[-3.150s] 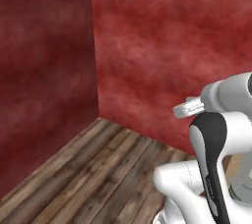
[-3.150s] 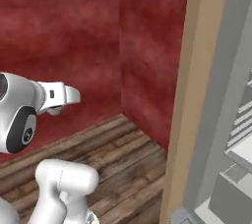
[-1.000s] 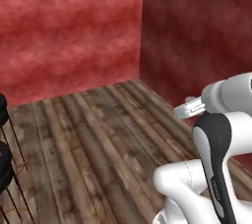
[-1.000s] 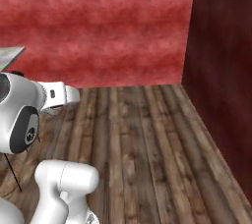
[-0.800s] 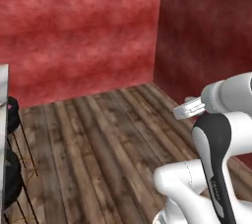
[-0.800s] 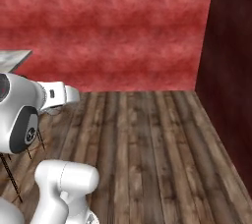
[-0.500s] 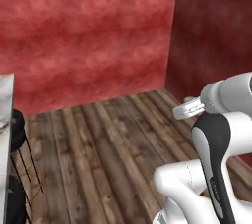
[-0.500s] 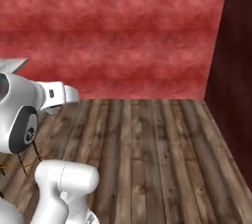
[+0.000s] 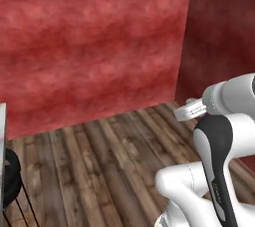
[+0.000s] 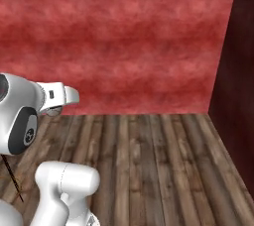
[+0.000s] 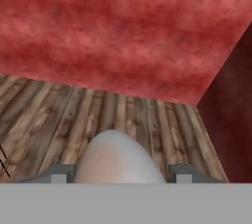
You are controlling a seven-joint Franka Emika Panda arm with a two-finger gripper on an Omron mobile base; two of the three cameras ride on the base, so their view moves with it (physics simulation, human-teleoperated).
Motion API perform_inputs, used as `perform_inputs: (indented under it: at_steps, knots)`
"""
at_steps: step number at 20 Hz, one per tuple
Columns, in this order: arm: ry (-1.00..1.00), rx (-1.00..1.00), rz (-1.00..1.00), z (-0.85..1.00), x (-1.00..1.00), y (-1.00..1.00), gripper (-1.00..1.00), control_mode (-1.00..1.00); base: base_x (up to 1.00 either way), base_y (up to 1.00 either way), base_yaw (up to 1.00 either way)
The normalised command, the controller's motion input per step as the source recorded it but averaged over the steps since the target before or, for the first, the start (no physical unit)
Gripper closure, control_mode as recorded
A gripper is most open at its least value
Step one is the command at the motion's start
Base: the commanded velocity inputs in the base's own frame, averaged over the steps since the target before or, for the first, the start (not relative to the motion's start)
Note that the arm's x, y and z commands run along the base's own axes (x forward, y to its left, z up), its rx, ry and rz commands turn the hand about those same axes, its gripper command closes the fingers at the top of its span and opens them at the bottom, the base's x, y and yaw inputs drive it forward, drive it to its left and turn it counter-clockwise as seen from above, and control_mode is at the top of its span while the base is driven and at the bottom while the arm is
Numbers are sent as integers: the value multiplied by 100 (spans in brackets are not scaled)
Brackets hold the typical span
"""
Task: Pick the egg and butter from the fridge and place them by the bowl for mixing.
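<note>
Hand cam: the tool (image 11: pixel 119 175) is part-closed, about halfway, on the egg (image 11: pixel 118 156). The egg shows as a pale grey-tan rounded dome right between the two finger tips (image 11: pixel 59 173), and its sides reach out to both of them, so I read it as held. It's up in the air in the tool, over the floor, not resting on anything.

Past the egg I see the wood floor (image 11: pixel 123 110), w/ planks running away from me toward a mottled red wall (image 11: pixel 113 31). On the right a darker red wall (image 11: pixel 231 120) meets it at a corner.

Left base cam: the arm (image 9: pixel 219 141) comes up from the lower right, white w/ a dark joint band, and is folded in close to the base. Same red wall (image 9: pixel 89 47) ahead, the darker wall (image 9: pixel 224 37) on the right, and the floor (image 9: pixel 99 161) between. At the far left edge there's a black round thing on thin dark legs (image 9: pixel 10 183), cut off by the frame, so I can't tell what it is.

Right base cam: the arm (image 10: pixel 25 116) is at the left, w/ the floor (image 10: pixel 158 160) open in front, the red wall (image 10: pixel 124 41) behind and the dark wall (image 10: pixel 238 96) at the right edge. A thin dark leg (image 10: pixel 12 180) shows low on the left, behind the arm.
</note>
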Motion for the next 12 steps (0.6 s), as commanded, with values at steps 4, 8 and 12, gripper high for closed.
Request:
perform_inputs:
  at_steps: [4, 8, 12]
  knots:
    - [0, 0, 0, 0, 0, 0, 100, 100, 100, 0, -9]
    - [0, 0, 0, 0, 0, 0, 100, 100, 100, 5, -1]
    - [0, 0, 0, 0, 0, 0, 100, 100, 100, 16, 1]
